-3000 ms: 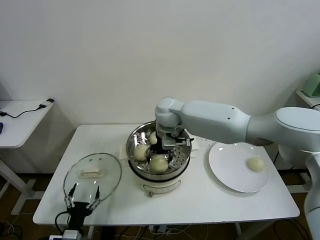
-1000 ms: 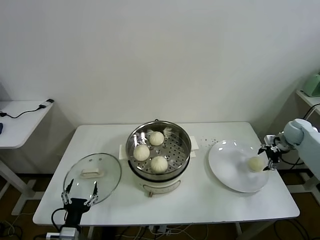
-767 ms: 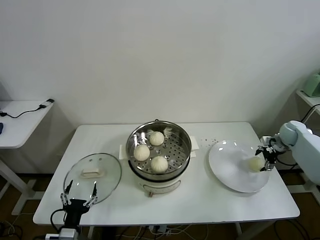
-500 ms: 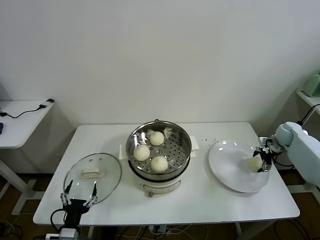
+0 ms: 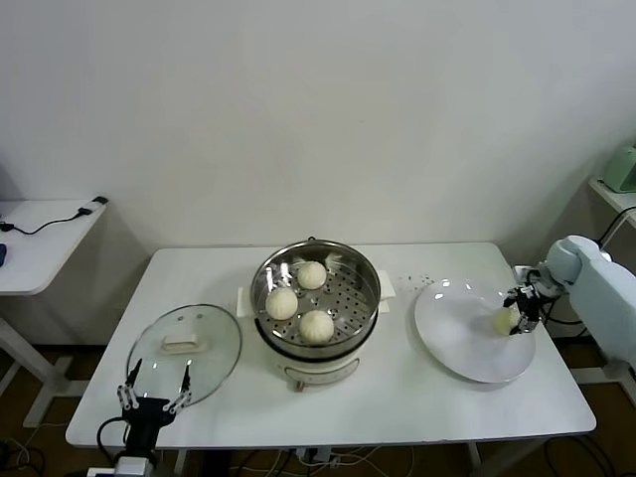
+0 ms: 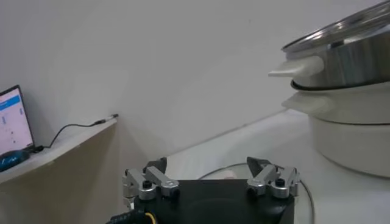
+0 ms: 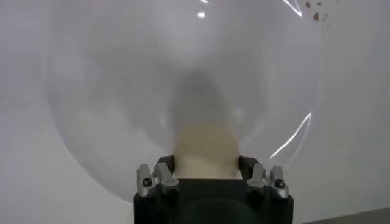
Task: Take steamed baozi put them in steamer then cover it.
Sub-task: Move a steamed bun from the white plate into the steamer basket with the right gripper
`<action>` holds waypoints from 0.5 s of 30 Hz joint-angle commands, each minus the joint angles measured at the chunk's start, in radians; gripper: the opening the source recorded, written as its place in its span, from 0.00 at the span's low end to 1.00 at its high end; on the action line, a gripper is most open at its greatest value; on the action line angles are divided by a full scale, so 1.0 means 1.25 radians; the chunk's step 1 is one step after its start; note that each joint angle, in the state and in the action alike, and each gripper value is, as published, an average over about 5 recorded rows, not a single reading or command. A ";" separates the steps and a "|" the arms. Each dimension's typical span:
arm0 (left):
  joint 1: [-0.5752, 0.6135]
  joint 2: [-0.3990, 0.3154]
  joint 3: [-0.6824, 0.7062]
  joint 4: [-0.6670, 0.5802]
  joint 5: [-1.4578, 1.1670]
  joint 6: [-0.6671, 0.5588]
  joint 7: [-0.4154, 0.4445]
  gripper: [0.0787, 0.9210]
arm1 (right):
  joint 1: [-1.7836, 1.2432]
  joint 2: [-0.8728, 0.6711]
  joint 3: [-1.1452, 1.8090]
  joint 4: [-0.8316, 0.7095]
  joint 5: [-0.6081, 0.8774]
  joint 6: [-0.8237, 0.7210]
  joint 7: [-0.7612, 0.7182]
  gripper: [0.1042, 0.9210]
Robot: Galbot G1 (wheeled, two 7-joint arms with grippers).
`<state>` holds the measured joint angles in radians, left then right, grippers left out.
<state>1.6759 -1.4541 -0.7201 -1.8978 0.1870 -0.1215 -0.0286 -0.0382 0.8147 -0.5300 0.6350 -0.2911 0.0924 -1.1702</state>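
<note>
Your head camera looks down from above on the whole white table (image 5: 397,397). The left wrist camera sits low near the table edge, facing the steamer (image 6: 341,91) from its side. The right wrist camera hangs close over the plate (image 7: 109,122), which the head view shares.

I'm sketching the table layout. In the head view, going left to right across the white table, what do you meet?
Left gripper → glass cover → steamer holding three baozi → white plate → last baozi in the right gripper.
</note>
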 commanded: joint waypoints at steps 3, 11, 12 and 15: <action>0.003 0.001 0.004 -0.007 -0.008 -0.003 0.000 0.88 | 0.246 -0.022 -0.288 0.078 0.299 -0.059 -0.008 0.71; 0.004 0.010 0.015 -0.013 -0.034 -0.005 0.008 0.88 | 0.575 0.039 -0.680 0.199 0.646 -0.164 0.004 0.71; 0.004 0.011 0.016 -0.013 -0.035 -0.006 0.009 0.88 | 0.606 0.052 -0.714 0.216 0.684 -0.176 0.009 0.71; 0.003 0.013 0.023 -0.016 -0.035 -0.006 0.013 0.88 | 0.681 0.099 -0.803 0.265 0.802 -0.206 0.027 0.71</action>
<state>1.6809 -1.4424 -0.7011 -1.9136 0.1568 -0.1282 -0.0187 0.3982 0.8385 -1.0397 0.7962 0.2025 -0.0397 -1.1637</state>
